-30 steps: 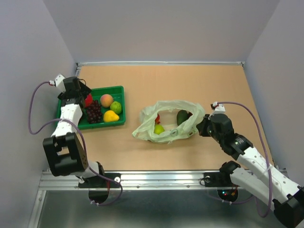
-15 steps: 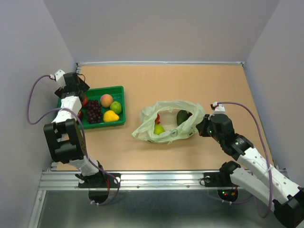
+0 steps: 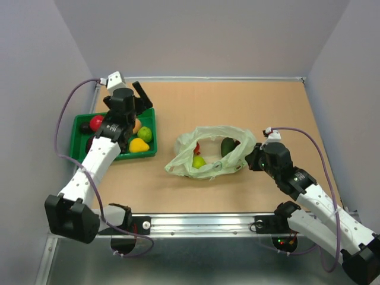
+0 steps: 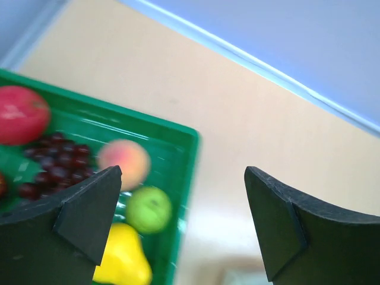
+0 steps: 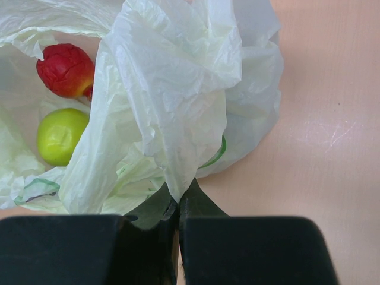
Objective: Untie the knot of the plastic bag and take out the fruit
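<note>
The pale green plastic bag [image 3: 209, 153] lies open at mid-table, and no knot shows. Inside it are a dark green avocado [image 3: 228, 146], a yellow-green fruit [image 3: 198, 161] and a small red fruit [image 3: 196, 148]. My right gripper [image 3: 249, 158] is shut on the bag's right edge [image 5: 178, 89]. Its wrist view shows the red fruit [image 5: 65, 70] and the green fruit [image 5: 61, 135] in the bag. My left gripper [image 3: 141, 97] is open and empty above the green tray's [image 3: 151, 111] back right corner. A red apple [image 3: 97, 123] lies in the tray.
The tray [image 4: 178, 127] also holds a yellow pear [image 4: 122, 261], a lime-green fruit [image 4: 148, 209], a peach [image 4: 123, 163], purple grapes [image 4: 53, 166] and the red apple [image 4: 21, 114]. Walls stand left, right and behind the table.
My left arm has swung from over the tray's left end to its back right corner, with its gripper open. The red apple now shows uncovered in the tray. The right arm and bag have not moved.
</note>
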Robot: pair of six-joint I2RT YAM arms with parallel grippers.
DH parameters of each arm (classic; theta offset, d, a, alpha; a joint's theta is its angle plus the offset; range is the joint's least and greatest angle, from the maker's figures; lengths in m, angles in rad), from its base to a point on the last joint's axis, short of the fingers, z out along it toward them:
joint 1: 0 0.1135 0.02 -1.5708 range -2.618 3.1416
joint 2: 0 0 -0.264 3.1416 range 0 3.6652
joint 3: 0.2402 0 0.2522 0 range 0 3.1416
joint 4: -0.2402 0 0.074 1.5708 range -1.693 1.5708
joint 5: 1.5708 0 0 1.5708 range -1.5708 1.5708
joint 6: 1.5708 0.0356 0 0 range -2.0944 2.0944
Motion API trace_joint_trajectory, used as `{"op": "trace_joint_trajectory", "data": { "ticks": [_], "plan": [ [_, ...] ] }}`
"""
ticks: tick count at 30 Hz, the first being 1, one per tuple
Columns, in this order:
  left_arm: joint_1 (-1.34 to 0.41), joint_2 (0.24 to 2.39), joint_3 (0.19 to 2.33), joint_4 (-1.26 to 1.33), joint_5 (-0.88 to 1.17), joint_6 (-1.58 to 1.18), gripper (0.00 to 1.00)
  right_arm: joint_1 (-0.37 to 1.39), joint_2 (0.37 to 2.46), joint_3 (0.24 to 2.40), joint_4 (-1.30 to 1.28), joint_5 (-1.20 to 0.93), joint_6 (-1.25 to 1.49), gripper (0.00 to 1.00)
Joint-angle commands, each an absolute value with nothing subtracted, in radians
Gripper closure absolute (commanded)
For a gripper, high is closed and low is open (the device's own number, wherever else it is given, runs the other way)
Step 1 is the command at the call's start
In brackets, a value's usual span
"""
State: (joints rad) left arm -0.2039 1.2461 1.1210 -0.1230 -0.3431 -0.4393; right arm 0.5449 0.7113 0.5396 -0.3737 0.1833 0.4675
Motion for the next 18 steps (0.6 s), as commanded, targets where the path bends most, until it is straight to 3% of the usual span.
{"op": "trace_joint_trajectory", "data": {
  "ticks": [1, 3, 9, 14, 18],
  "plan": [
    [-0.465, 1.117, 1.080, -0.181, -0.362, -0.492, 0.11, 0.551, 0.715, 0.552, -0.353, 0.184, 0.454, 0.99],
    [-0.517, 1.089, 1.069, -0.183, -0.359, -0.532, 0.12, 0.551, 0.718, 0.549, -0.351, 0.186, 0.456, 0.99],
    [-0.953, 1.140, 1.081, -0.173, -0.393, -0.632, 0.14, 0.551, 0.723, 0.545, -0.348, 0.201, 0.466, 0.99],
    [-1.077, 1.313, 1.127, -0.123, -0.425, -0.633, 0.14, 0.551, 0.713, 0.537, -0.348, 0.193, 0.466, 0.99],
    [-1.085, 1.439, 1.137, -0.100, -0.481, -0.664, 0.21, 0.551, 0.706, 0.535, -0.350, 0.186, 0.471, 0.99]
  ]
}}
